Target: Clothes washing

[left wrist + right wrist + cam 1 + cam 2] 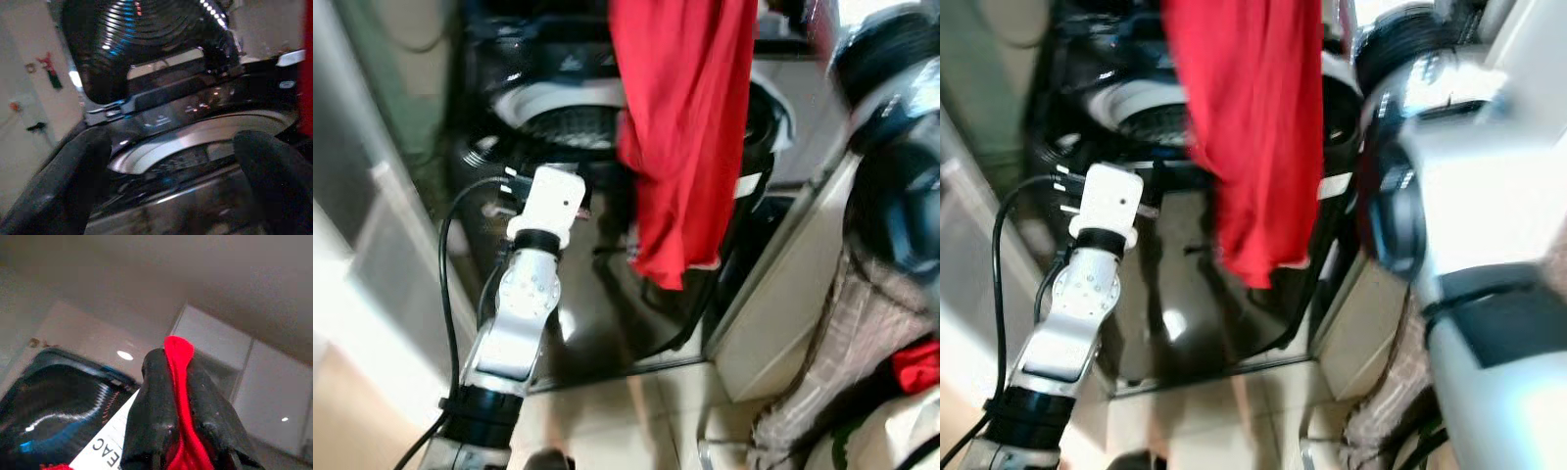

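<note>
Red garment [680,127] pinched in right hand [178,396] beside "EAC" label [108,453]; left hand [171,181] wide

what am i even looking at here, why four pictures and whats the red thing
This is a humanoid robot doing laundry. The two wide pictures come from a pair of cameras on its head, looking down at a black top-loading washing machine with its lid up and the drum opening showing. The red thing is a red garment hanging over the washer.

The other two pictures come from cameras on the robot's wrists. In the right wrist one, the right gripper has its two black fingers pinched on the red cloth, so that arm is holding it up. In the left wrist one, the left gripper has its fingers apart and nothing between them, pointed at the washer's rim. The silver left arm reaches toward the machine.
</note>
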Available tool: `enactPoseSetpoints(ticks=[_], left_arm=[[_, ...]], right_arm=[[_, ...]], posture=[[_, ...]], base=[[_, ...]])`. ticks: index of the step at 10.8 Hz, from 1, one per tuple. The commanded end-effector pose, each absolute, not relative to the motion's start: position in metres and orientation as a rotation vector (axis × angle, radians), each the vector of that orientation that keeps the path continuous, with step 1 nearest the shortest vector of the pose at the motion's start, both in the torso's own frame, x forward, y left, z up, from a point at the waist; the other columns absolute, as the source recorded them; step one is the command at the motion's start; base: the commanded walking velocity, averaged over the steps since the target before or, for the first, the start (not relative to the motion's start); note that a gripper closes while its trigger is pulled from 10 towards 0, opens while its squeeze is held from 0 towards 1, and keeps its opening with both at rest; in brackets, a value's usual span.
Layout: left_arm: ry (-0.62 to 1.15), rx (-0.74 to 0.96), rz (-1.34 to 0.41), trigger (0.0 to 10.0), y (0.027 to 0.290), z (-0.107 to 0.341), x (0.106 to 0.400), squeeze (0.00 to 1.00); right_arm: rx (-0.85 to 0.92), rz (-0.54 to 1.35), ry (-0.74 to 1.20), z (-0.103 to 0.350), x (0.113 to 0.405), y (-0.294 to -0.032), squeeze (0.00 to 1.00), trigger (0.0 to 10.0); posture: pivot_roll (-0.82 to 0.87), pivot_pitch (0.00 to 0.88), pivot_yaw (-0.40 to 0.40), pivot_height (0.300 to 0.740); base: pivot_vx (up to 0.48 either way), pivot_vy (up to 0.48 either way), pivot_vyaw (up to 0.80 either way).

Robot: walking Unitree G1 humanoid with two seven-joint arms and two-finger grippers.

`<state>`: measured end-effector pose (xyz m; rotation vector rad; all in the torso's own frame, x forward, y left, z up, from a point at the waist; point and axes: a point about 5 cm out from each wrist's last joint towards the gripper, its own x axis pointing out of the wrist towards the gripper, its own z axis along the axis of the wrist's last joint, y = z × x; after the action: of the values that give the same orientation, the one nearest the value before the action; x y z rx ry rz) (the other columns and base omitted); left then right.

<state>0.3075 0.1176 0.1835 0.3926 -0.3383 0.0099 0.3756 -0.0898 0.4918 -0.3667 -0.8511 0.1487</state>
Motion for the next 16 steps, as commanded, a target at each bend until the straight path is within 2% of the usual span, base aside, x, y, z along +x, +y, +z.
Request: enactPoseSetpoints(ticks=[1,5,6,8,10,11,12,13,14,15,16], left_arm=[[-0.395,0.395,-0.024,10.0,0.109,0.195,0.307,0.0],[-0.732,0.444,-0.111,10.0,0.093,0.245,0.283,0.0],[-0.774,0.451,-0.115,10.0,0.092,0.251,0.28,0.0],[-0.819,0.451,-0.119,10.0,0.091,0.254,0.275,0.0],[-0.856,0.455,-0.127,10.0,0.088,0.256,0.271,0.0],[-0.856,0.455,-0.127,10.0,0.088,0.256,0.271,0.0],[-0.859,0.455,-0.127,10.0,0.088,0.256,0.271,0.0],[-0.844,0.463,-0.117,10.0,0.09,0.255,0.268,0.0],[-0.837,0.466,-0.113,10.0,0.09,0.254,0.267,0.0],[-0.826,0.47,-0.113,10.0,0.091,0.251,0.266,0.0],[-0.821,0.473,-0.112,10.0,0.091,0.25,0.266,0.0]], right_arm=[[-0.385,0.113,-0.858,0.503,0.371,-0.094,0.0,10.0],[-0.377,-0.043,-0.887,0.52,0.365,-0.11,0.0,10.0],[-0.389,-0.075,-0.916,0.53,0.359,-0.111,0.0,10.0],[-0.405,-0.232,-1.072,0.569,0.329,-0.118,0.0,10.0],[-0.599,-0.261,-1.006,0.553,0.342,-0.105,0.0,10.0],[-0.599,-0.261,-1.006,0.553,0.342,-0.105,0.0,10.0],[-0.635,-0.228,-0.938,0.537,0.354,-0.101,0.0,10.0],[-0.646,0.128,-0.397,0.387,0.418,-0.077,0.0,10.0],[-0.607,0.198,-0.289,0.351,0.423,-0.071,0.0,10.0],[-0.619,0.303,-0.17,0.308,0.424,-0.06,0.0,10.0],[-0.668,0.358,-0.119,0.287,0.423,-0.055,0.0,10.0]], posture=[[0.13,0.0,-0.075,0.74],[0.16,0.0,-0.101,0.74],[0.17,0.0,-0.104,0.74],[0.18,0.0,-0.115,0.74],[0.19,0.0,-0.128,0.74],[0.19,0.0,-0.128,0.74],[0.2,0.0,-0.133,0.74],[0.22,0.004,-0.153,0.74],[0.22,0.008,-0.155,0.74],[0.23,0.01,-0.157,0.74],[0.22,0.013,-0.156,0.74]], base=[[0.48,0.0,0.0],[0.48,0.0,0.0],[0.48,0.0,0.0],[0.48,0.0,0.0],[0.0,0.0,0.0],[0.0,0.0,0.0],[0.0,0.0,0.0],[0.0,0.0,0.0],[0.0,0.0,0.0],[0.0,0.0,0.0],[0.0,0.0,0.0]])
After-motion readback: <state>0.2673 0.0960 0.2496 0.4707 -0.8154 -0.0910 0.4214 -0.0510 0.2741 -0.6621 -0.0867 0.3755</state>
